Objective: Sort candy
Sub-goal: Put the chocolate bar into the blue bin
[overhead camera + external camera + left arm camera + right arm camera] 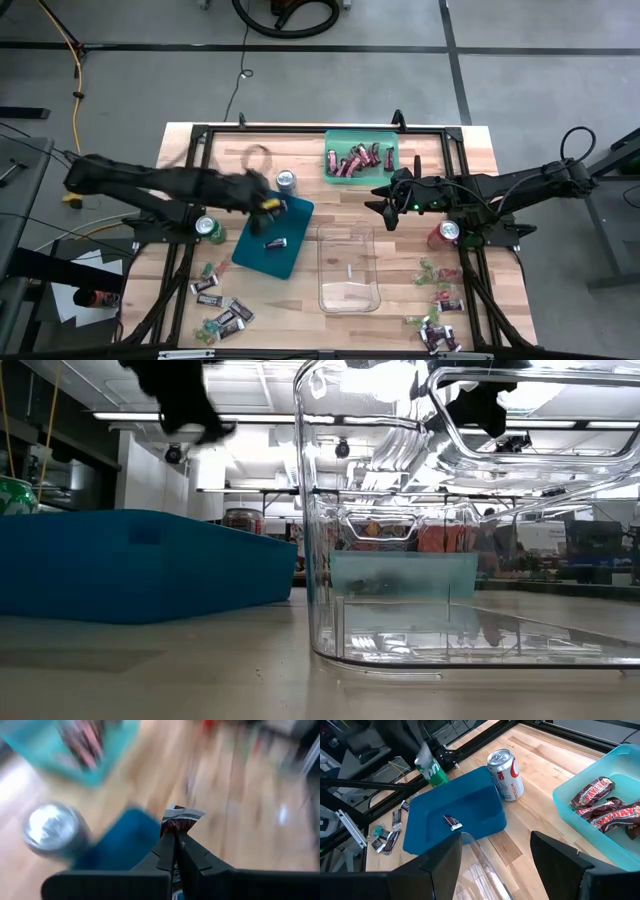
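High view showed the left gripper [268, 204] clenched on a dark candy [180, 820] over the blue tray [290, 250] (another lay inside), while at three o'clock the right gripper [384, 203] hung released.

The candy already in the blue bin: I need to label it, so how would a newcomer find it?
Find the blue bin left of the clear container. On its floor lies one small dark mini bar with pale print. It is alone there, unlike the red bars heaped in the green tray.
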